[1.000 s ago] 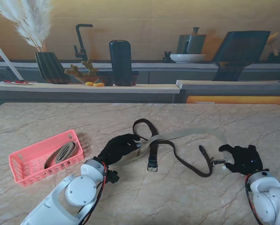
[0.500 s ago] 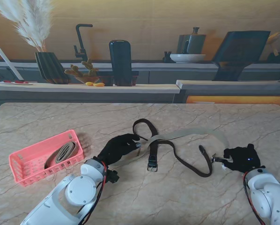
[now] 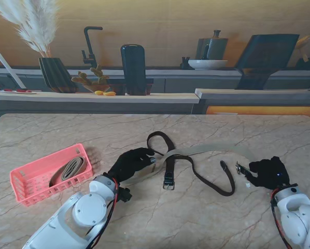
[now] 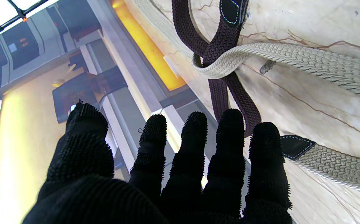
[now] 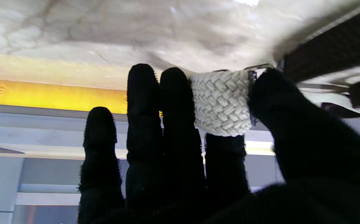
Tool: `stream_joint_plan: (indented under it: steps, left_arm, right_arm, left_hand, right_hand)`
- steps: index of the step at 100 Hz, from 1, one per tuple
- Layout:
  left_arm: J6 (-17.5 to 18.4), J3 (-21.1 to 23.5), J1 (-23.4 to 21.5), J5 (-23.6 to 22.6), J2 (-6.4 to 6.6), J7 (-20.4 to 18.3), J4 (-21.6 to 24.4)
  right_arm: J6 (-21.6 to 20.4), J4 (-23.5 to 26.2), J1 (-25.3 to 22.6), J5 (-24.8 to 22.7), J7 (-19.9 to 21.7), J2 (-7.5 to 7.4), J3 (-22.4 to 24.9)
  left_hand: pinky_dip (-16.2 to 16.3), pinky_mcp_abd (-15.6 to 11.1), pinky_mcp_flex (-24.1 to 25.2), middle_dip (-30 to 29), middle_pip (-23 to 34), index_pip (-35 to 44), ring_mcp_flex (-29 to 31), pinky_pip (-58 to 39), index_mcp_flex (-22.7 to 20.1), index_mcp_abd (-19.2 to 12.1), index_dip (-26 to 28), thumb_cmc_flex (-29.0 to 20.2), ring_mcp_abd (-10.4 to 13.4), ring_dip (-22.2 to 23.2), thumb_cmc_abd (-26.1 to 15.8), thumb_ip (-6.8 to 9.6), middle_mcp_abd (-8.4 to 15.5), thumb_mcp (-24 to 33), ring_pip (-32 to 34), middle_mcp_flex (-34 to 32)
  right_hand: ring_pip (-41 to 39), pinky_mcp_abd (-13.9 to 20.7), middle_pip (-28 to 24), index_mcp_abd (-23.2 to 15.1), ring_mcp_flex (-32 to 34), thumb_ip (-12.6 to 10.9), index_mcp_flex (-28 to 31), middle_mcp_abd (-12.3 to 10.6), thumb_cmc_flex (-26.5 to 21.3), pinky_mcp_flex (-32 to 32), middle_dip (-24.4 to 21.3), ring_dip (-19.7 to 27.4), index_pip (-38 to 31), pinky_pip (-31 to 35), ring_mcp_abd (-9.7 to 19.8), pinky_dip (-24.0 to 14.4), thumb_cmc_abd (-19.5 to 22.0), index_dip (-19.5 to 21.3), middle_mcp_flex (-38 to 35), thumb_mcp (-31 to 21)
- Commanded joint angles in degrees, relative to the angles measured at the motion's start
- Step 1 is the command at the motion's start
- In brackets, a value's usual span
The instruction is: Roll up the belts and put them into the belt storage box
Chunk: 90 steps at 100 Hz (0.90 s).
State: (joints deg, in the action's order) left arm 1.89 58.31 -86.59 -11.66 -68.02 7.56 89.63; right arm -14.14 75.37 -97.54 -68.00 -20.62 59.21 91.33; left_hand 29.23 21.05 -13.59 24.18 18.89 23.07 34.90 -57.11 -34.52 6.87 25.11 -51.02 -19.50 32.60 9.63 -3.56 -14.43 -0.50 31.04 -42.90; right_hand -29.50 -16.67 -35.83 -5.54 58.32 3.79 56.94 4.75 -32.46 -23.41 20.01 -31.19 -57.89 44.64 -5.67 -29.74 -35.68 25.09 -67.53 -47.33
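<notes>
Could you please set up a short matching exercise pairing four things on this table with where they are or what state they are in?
Things:
1. beige belt
2. dark brown belt
3. rolled belt
4. left robot hand

States:
A. inside the pink basket
B. buckle end pinched by the right robot hand
C. fingers spread, gripping nothing
D. looped on the marble, crossing another belt

Pairs: 1-B, 2-D, 3-A, 4-C

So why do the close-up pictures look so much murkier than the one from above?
Stand view: evenly lit and sharp, soft shadows beside the pink plastic basket. Left wrist view: bright glare in one corner, the black gloved left hand a dark silhouette. Right wrist view: backlit right hand, crisp cream woven belt, smeared dark brown belt.
</notes>
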Motion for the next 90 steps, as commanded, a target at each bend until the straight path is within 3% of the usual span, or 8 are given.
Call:
stream_joint_plan:
  steps: [1,16,28,38,63,90]
  left_arm:
    - [-0.3,-0.2,0.0,0.5,-0.29,-0.4,-0.2]
    - [-0.1,-0.4,0.4,1.1,-0.29,-0.9,-0.4]
    - [0.2,-0.8,0.8,1.6,-0.21,-1.6,-0.6]
    - [0.5,-1.2,1.2,2.1,-0.21,-2.0,-0.8]
    - [1.5,-2.7,2.2,2.3,-0.49,-1.7,-1.4]
    - [3.1,-5.0,3.9,1.2,-1.00,-0.2,-2.6]
  right_arm:
    - [-1.3,3.9,-0.9,1.6,2.3,0.38,0.3]
    - [-3.5,9.5,-2.1,8.1,9.3,1.34,1.3]
    - [-3.0,14.0,-3.0,17.4,18.4,1.90,1.4]
    - [-2.2,16.2,-3.0,23.7,23.4,1.99,0.6]
    - [-0.8,17.7,0.1,36.0,30.2,1.93,-4.2]
    - [-2.9,17.6,3.9,41.4,32.3,1.84,-9.2]
  left_hand:
    - [0.8,0.4,-0.1,0.7,0.8,1.5,0.7,-1.5,-0.8,-2.0,0.6,-1.5,-0.2,1.0,-2.2,1.25,0.9,0.0,1.0,-1.1]
    - [0.9,0.3,0.0,0.7,0.8,1.5,0.7,-1.5,-0.9,-2.1,0.6,-1.5,-0.1,1.0,-2.4,1.25,1.1,0.0,1.0,-1.1]
    - [0.8,0.5,0.0,0.7,0.7,1.5,0.5,-1.4,-0.8,-2.1,0.6,-1.5,0.1,0.9,-2.4,1.25,0.9,0.0,0.8,-0.9]
    - [0.8,0.3,0.2,0.6,0.5,1.5,0.0,-1.3,-0.8,-2.1,0.6,-1.6,0.3,0.7,-2.1,1.24,1.3,0.0,0.3,-0.5]
    - [0.3,-0.3,2.2,-0.3,-1.4,1.1,-4.8,0.0,0.1,-2.5,0.5,-1.7,3.0,-1.7,-1.1,1.22,2.1,0.0,-4.6,3.4]
    - [-3.1,-5.8,8.7,-2.5,-4.2,-0.1,-15.7,7.2,7.4,-3.7,0.0,-0.5,7.1,-5.2,0.3,1.50,4.2,0.1,-11.4,15.9]
  right_hand:
    - [-1.0,-1.9,-2.5,0.7,2.5,-3.3,3.2,0.1,-0.6,0.8,1.4,-0.3,-4.4,2.3,0.5,2.1,-0.8,1.8,-1.4,-4.3]
    - [-1.9,-2.2,-5.2,3.0,0.7,-5.2,1.3,1.1,-0.6,2.0,3.9,-1.8,-4.0,3.1,-0.3,3.5,2.9,7.7,1.3,-2.4]
    - [-0.9,-2.2,-4.3,3.1,-2.7,-3.5,-1.2,2.1,-2.8,4.2,4.2,-2.1,-2.8,1.7,-0.8,3.5,6.2,10.1,4.4,1.1]
    - [0.2,-2.2,-2.8,2.3,-5.9,-1.3,-3.0,2.1,-4.8,6.1,4.2,-2.1,-1.6,-0.4,-0.2,2.7,9.1,11.5,6.6,4.7]
    - [6.9,-0.3,5.2,3.7,-16.9,0.2,-2.6,1.8,-6.1,10.5,1.9,0.5,-0.4,-5.5,2.2,1.2,10.6,11.6,15.9,6.5]
    - [9.4,0.2,8.5,3.5,-20.0,-0.8,-1.5,2.0,-4.9,11.3,1.4,2.8,-0.6,-8.5,2.7,-0.8,9.0,11.6,19.2,5.0]
